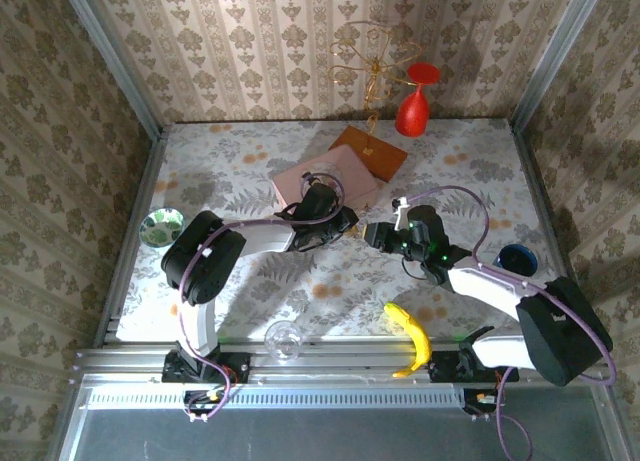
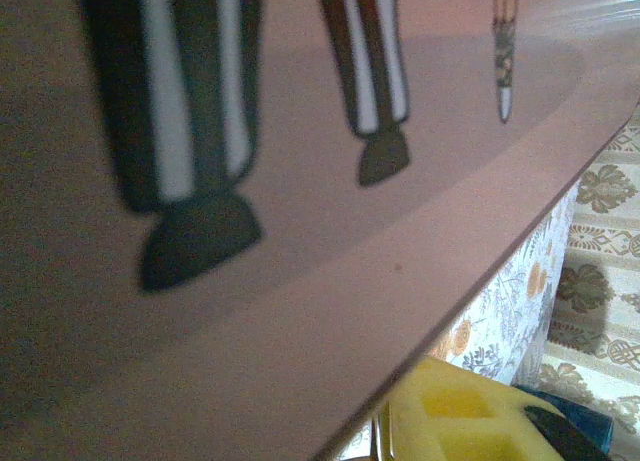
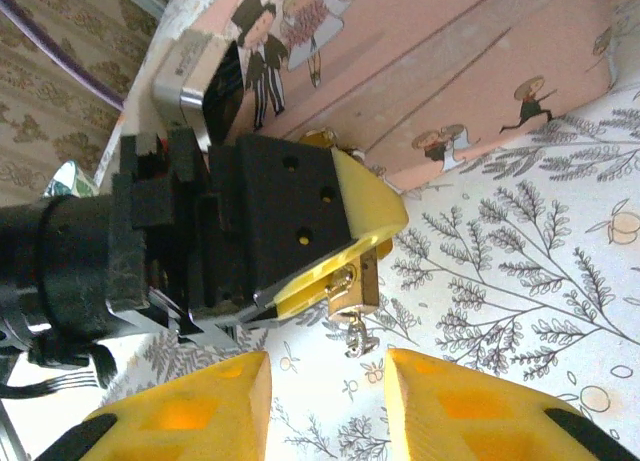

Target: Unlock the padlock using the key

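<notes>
The small brass padlock (image 3: 357, 279) is clamped between the yellow fingers of my left gripper (image 3: 348, 253), which is shut on it just off the near edge of the pink picture box (image 3: 450, 71). A small silver key (image 3: 356, 331) sticks out of the padlock's underside and points toward my right gripper (image 3: 328, 363). The right gripper is open, with the key just ahead of its yellow fingertips (image 3: 430, 391) and only tablecloth between them. From above, the left gripper (image 1: 345, 221) and right gripper (image 1: 373, 233) face each other at mid-table. The pink box (image 2: 300, 231) is very close in the left wrist view.
A banana (image 1: 410, 336) and a clear glass (image 1: 283, 338) lie near the front edge. A green bowl (image 1: 160, 226) sits at the left and a blue dish (image 1: 515, 259) at the right. A brown board with a gold wire stand (image 1: 370, 151) and a red goblet (image 1: 415, 101) are at the back.
</notes>
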